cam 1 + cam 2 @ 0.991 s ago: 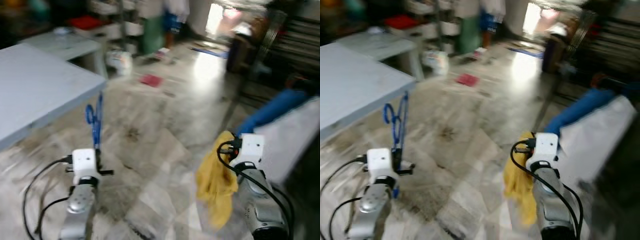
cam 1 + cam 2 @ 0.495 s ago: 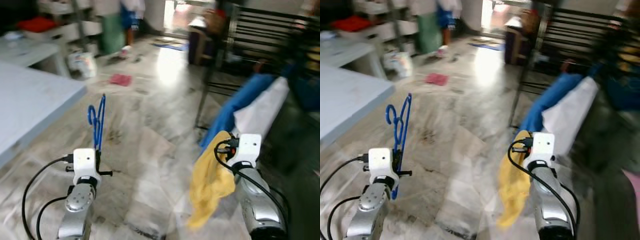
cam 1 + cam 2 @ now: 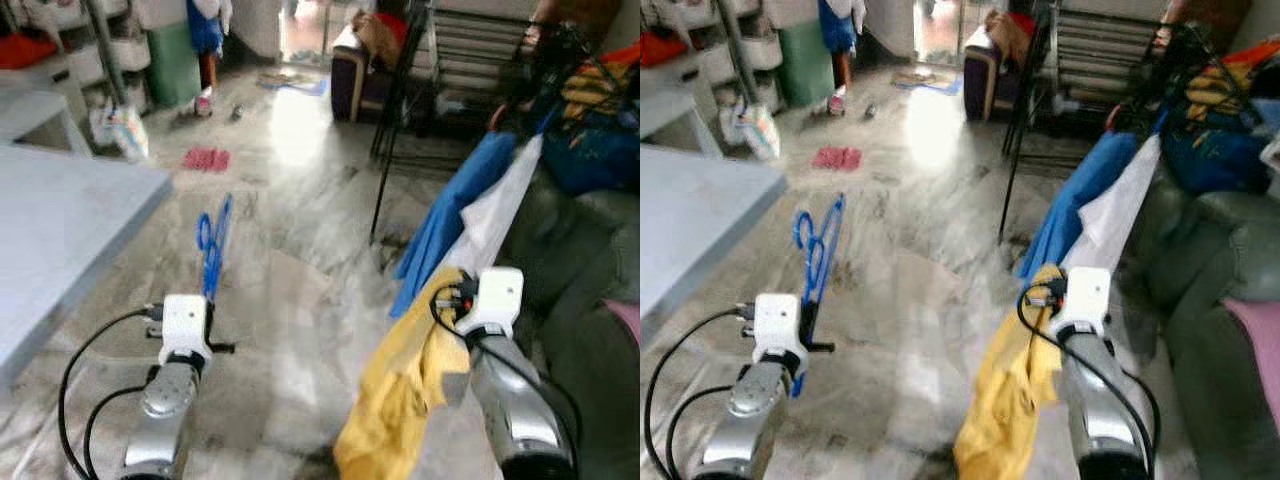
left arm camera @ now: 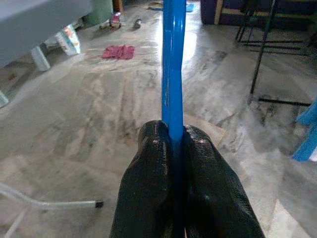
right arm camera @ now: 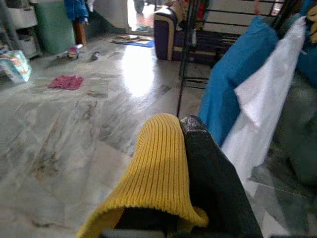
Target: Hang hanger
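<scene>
A blue plastic hanger (image 3: 212,245) stands upright above my left wrist, and my left gripper (image 4: 173,141) is shut on its blue bar (image 4: 173,59). Low on the right, my right gripper (image 5: 184,130) is shut on a yellow knitted garment (image 3: 400,395) that droops from it toward the floor. The yellow cloth (image 5: 156,168) covers one finger in the right wrist view. A black clothes rack (image 3: 400,90) stands ahead on the marble floor, with a blue cloth (image 3: 445,225) and a white cloth (image 3: 495,215) hanging from a rail at its right.
A grey table (image 3: 60,225) juts in from the left. A dark green sofa (image 3: 1225,290) with piled clothes lies on the right. A red rag (image 3: 205,158), a bag (image 3: 118,128) and shelving lie farther back. Open marble floor (image 3: 300,290) stretches ahead.
The camera has swung right and forward: the table slid off left, the rack, hanging cloths and sofa came more fully into view. Both grippers keep their holds.
</scene>
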Available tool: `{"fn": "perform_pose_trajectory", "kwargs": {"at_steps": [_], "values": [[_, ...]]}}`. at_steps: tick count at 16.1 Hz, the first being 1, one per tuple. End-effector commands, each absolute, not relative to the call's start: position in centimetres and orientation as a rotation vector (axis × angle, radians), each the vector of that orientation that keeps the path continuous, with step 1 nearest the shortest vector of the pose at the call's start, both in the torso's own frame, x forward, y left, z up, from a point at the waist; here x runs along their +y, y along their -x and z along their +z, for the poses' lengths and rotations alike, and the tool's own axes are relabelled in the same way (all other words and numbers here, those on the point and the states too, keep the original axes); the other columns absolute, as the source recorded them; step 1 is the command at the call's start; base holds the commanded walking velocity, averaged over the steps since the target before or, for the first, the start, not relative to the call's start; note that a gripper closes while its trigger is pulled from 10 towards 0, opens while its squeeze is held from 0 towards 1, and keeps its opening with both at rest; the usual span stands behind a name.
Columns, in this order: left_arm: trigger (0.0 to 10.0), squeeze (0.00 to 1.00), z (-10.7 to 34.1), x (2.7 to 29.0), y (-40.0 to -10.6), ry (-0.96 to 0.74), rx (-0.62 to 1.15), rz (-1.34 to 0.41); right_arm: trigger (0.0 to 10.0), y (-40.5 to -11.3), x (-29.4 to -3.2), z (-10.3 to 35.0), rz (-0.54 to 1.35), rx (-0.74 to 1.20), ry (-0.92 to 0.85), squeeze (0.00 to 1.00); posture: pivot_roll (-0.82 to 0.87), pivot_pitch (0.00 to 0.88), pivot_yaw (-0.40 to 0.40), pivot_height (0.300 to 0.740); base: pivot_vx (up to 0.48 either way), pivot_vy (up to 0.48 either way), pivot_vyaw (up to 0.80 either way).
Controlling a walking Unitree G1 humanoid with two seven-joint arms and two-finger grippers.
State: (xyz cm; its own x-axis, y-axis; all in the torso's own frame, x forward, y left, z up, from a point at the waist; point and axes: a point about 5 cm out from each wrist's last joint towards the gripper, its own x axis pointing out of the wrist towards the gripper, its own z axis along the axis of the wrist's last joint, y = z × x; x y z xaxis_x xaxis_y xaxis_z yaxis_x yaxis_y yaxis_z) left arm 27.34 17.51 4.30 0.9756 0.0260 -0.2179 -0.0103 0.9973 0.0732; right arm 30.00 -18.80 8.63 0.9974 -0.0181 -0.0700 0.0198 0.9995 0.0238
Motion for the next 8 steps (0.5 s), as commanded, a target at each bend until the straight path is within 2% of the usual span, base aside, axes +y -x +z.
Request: {"fn": "perform_pose_trajectory", "kwargs": {"at_steps": [1, 7, 8], "values": [[10.0, 0.0, 4.38, 17.03, -27.54, -0.064, 0.213, -0.008, 10.0, -30.32, -19.29, 9.02, -0.031, 0.051, -0.026, 0.0, 0.06, 0.0, -0.049, 0.74, 0.0, 0.0, 0.0], [10.0, 0.0, 4.51, 16.81, -27.77, -0.051, 0.196, -0.049, 10.0, -30.48, -19.04, 8.69, -0.034, 0.063, -0.023, 0.0, 0.06, 0.0, -0.044, 0.74, 0.0, 0.0, 0.0], [10.0, 0.0, 4.5, 16.73, -27.84, -0.047, 0.196, -0.055, 10.0, -30.49, -19.05, 8.64, -0.035, 0.064, -0.021, 0.0, 0.06, 0.0, -0.041, 0.74, 0.0, 0.0, -0.49]]}}
